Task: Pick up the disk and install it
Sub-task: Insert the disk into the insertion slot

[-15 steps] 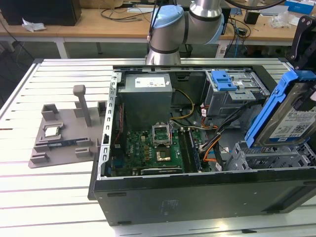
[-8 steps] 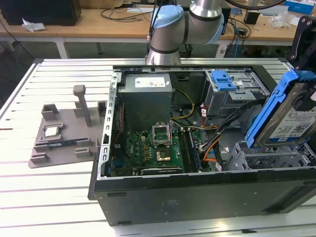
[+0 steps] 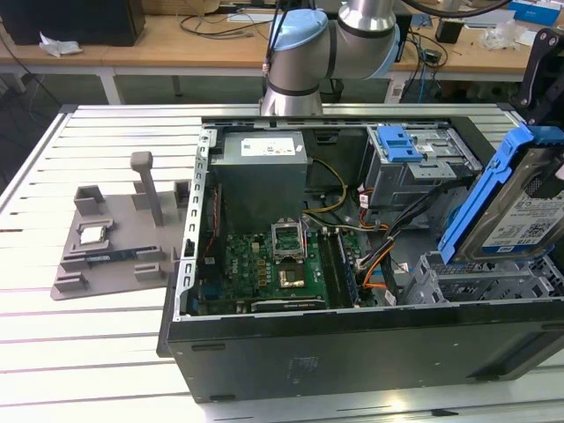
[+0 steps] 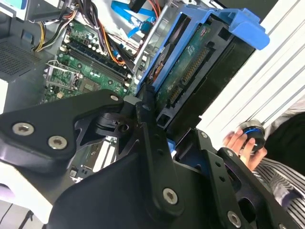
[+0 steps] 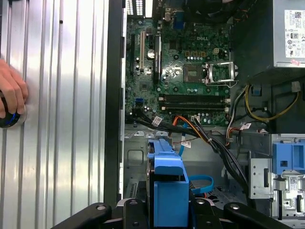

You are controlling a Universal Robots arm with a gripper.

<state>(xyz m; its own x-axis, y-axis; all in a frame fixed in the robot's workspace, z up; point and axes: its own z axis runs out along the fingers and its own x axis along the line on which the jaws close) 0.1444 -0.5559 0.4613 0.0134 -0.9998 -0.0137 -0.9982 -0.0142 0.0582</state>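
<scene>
Exterior view: the open computer case [image 3: 352,344] is seen lying on its side on the slatted table [image 3: 88,352], front wall lowest in frame. At the right edge the disk [image 3: 520,211] is held tilted on edge, framed by its blue bracket, above the grey drive bay [image 3: 485,278] at the case's lower right. Further in, the motherboard [image 3: 264,269] is shown at centre, the power supply [image 3: 262,176] above it, and the blue-latched drive cage [image 3: 414,159] at upper right. A grey fixture tray [image 3: 106,251] carrying a CPU chip [image 3: 92,233] is set at the left, close beside the case. The robot arm [image 3: 326,44] is seen at top centre.

Second wrist view: the gripper [image 4: 159,112] is seen at the disk's upper end, jaws closed on the bracket, circuit-board side of the disk facing the camera. A person's hand [image 4: 243,143] resting on a round knob [image 4: 252,131] is seen at the right, beside the case.

First wrist view: the blue bracket end of the disk is seen at bottom centre over the bay, the hand at the left edge.
</scene>
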